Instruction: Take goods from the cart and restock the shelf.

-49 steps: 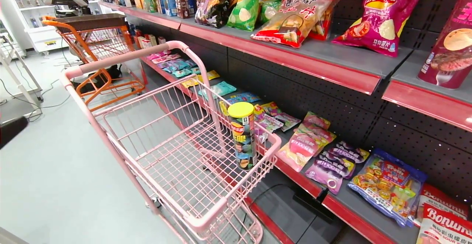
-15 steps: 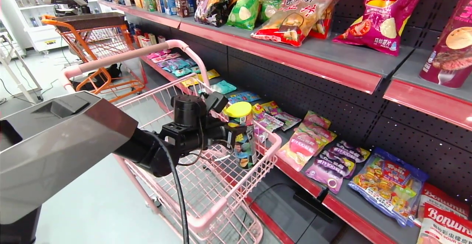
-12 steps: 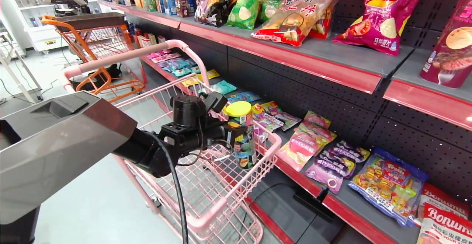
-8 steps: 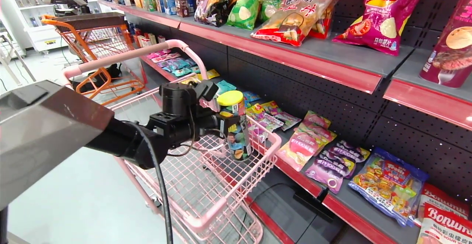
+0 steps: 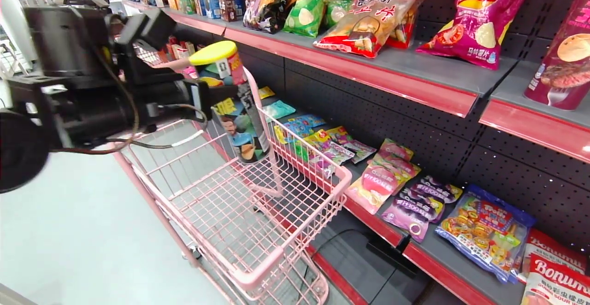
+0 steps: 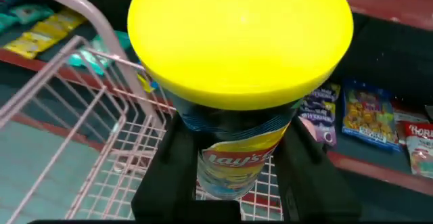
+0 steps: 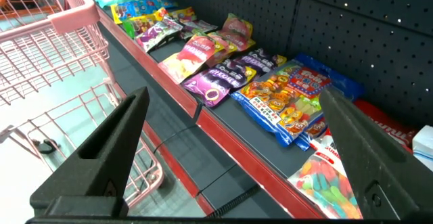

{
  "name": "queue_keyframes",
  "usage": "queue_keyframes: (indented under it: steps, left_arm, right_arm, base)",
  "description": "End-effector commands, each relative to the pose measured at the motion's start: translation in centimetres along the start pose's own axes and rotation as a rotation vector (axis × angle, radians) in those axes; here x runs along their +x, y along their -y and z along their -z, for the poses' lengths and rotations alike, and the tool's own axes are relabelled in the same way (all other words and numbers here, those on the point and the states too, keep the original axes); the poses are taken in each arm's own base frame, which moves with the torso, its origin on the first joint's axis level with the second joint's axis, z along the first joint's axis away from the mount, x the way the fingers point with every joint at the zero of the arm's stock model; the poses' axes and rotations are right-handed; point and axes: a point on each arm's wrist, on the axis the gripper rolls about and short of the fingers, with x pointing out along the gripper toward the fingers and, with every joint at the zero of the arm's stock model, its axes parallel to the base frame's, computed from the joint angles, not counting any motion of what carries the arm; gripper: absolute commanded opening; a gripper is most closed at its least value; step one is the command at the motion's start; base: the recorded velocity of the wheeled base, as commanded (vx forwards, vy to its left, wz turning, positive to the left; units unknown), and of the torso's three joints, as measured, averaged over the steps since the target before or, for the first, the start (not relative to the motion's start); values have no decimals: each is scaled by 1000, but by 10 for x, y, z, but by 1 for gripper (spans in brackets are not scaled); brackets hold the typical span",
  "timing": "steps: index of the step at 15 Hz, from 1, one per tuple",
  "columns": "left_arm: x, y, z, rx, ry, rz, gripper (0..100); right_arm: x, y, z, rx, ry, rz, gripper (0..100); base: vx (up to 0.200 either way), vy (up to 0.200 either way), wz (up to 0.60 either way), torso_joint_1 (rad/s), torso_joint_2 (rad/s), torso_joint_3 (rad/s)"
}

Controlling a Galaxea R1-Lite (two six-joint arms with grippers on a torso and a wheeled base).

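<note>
A tall chip can (image 5: 237,116) with a yellow lid hangs tilted above the pink cart (image 5: 295,245), clear of its wire floor. My left gripper (image 5: 220,95) is shut on the can's upper half; in the left wrist view its black fingers (image 6: 170,173) clamp the can (image 6: 243,55) just under the lid. The basket under it holds no other goods. The upper shelf (image 5: 392,81) lies to the right of the can. My right gripper (image 7: 233,95) stands open with nothing in it, low beside the lower shelf (image 7: 270,160).
Chip bags (image 5: 368,14) crowd the upper shelf, with a bare grey patch (image 5: 428,70) near its front. Small snack packs (image 5: 385,180) lie flat along the lower shelf. Open floor (image 5: 69,236) spreads left of the cart.
My left arm came in, shut on the can standing in the cart's front corner, and has lifted it up and to the left, out of the basket.
</note>
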Motion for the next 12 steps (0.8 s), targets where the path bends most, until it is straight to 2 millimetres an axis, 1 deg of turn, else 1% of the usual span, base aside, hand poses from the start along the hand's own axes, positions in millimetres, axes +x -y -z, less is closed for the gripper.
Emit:
queue_keyframes:
  steps: [1,2,3,4,5,6,7,8,9,10,11,12]
  left_arm:
    - [-110,23,-21,26,119,-82,0]
    - [-151,31,-15,27,141,-136,0]
    - [-178,37,-8,32,146,-182,0]
    - [-195,40,-3,36,148,-216,0]
    - [-224,45,8,39,156,-276,0]
    - [-234,47,13,38,165,-299,0]
    - [-261,52,30,57,176,-357,0]
    - [-270,53,38,70,179,-372,0]
    - [-290,57,60,89,188,-385,0]
    - [-298,58,66,93,195,-389,0]
    - [-311,60,75,93,183,-432,0]
    - [-315,61,78,101,167,-458,0]
  right_arm:
    - [0,0,0,1,0,-1,100]
    - [0,0,0,1,0,-1,100]
    - [0,0,0,1,0,-1,100]
    - [0,0,0,1,0,-1,100]
    - [0,0,0,1,0,-2,100]
    - [0,0,0,1,0,-2,100]
    - [0,0,0,2,0,-2,100]
    - [0,0,0,2,0,-2,100]
    - [0,0,0,-1,0,-1,100]
    - [0,0,0,-1,0,1,100]
    - [0,0,0,-1,0,7,100]
    - [0,0,0,-1,0,7,100]
  base:
    - [0,0,0,0,0,0]
    - [0,0,0,0,0,0]
    - [0,0,0,0,0,0]
    - [0,0,0,0,0,0]
    - [0,0,0,0,0,0]
    - [0,0,0,0,0,0]
    - [0,0,0,0,0,0]
    - [0,0,0,0,0,0]
    - [0,0,0,0,0,0]
    - [0,0,0,0,0,0]
    - [0,0,0,0,0,0]
    - [0,0,0,0,0,0]
